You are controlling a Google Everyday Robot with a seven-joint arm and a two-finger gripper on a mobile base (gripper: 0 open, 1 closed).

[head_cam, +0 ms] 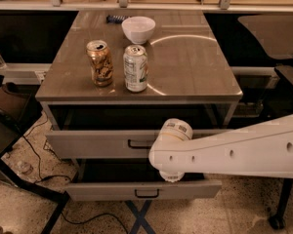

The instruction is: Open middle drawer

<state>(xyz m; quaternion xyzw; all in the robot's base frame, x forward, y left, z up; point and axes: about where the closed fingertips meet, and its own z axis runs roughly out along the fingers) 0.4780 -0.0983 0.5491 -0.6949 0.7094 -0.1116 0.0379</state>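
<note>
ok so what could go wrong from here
The hand sits low between the upper drawer and the front of the pulled-out middle drawer; lifting straight up might catch the upper one. A jolt could tip the gold can and white can standing on the tabletop.

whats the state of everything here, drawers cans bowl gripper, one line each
middle drawer, pulled open
top drawer, partly open
brown can, upright, top looks opened
white can, upright
bowl, upright, looks empty
gripper, over the middle drawer, right of its handle
</note>
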